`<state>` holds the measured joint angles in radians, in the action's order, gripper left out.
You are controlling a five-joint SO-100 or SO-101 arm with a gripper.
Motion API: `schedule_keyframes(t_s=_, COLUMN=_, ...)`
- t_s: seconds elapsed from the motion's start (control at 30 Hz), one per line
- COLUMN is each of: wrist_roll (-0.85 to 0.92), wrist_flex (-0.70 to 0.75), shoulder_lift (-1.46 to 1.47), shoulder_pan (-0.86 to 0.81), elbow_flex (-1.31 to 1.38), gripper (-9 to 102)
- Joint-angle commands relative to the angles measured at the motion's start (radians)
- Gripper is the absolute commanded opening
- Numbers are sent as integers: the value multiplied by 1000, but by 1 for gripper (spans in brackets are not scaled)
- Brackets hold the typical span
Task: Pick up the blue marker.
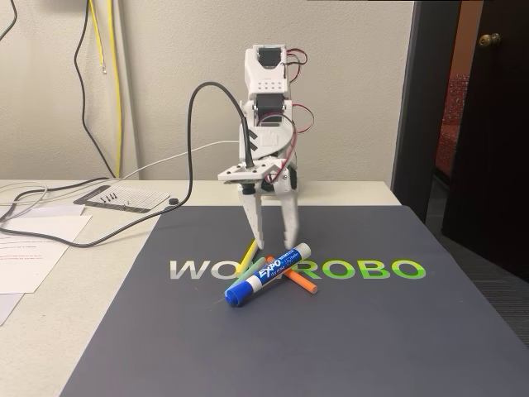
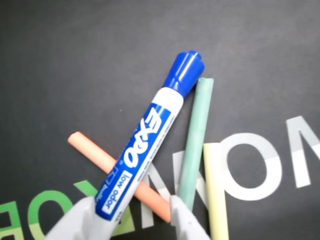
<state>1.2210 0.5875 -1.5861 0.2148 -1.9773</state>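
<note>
I see the gripper [image 1: 272, 241] pointing down at a tilt over the mat, its two white fingers [image 1: 250, 217] spread apart, with nothing between them. In the wrist view the fingertips [image 2: 182, 220] come in from the bottom edge, one at each side of the marker's white tail end; I cannot tell whether they touch it or sit just above it.

The marker [image 2: 150, 143] lies flat on the mat [image 1: 355, 331], just in front of the fingers in the fixed view. There its long axis runs on a diagonal: the blue cap [image 1: 238, 294] points toward the lower left, nearer the camera, and the white end rises to the upper right. In the wrist view the cap points to the top, slightly right, and the barrel runs down to the lower left.

The marker crosses over an orange stick [image 2: 107, 162]. A green stick [image 2: 194, 137] lies just right of it in the wrist view, its top end close to the cap, and a yellow stick [image 2: 215, 187] lies beside the green one.

The arm [image 1: 269, 107] stands upright behind the pile, wrist folded down, a black cable [image 1: 194, 132] looping off its left side in the fixed view. The mat carries large white and green lettering [image 1: 372, 270].
</note>
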Motion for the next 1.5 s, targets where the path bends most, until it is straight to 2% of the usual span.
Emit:
schedule_keyframes(t_s=0.0, wrist_roll=-21, wrist_flex=-12, shoulder_lift=-17, shoulder_pan=11, elbow_flex=48, gripper=21)
schedule_keyframes(t_s=0.1, wrist_roll=-38, wrist_flex=3, shoulder_lift=-17, shoulder_pan=14, elbow_flex=71, gripper=25)
schedule_keyframes(t_s=0.23, wrist_roll=-49, wrist_flex=84, shoulder_lift=28, shoulder_pan=17, elbow_flex=163, gripper=25)
schedule_keyframes(t_s=0.33, wrist_roll=-58, wrist_flex=92, shoulder_lift=63, shoulder_pan=18, elbow_flex=199, gripper=25)
schedule_keyframes(t_s=1.2, wrist_roll=3, wrist_flex=-49, shoulder_lift=195, shoulder_pan=-2, elbow_flex=201, gripper=25)
schedule_keyframes(t_s=1.47, wrist_roll=8, wrist_flex=-54, shoulder_lift=201, shoulder_pan=-5, elbow_flex=201, gripper=5)
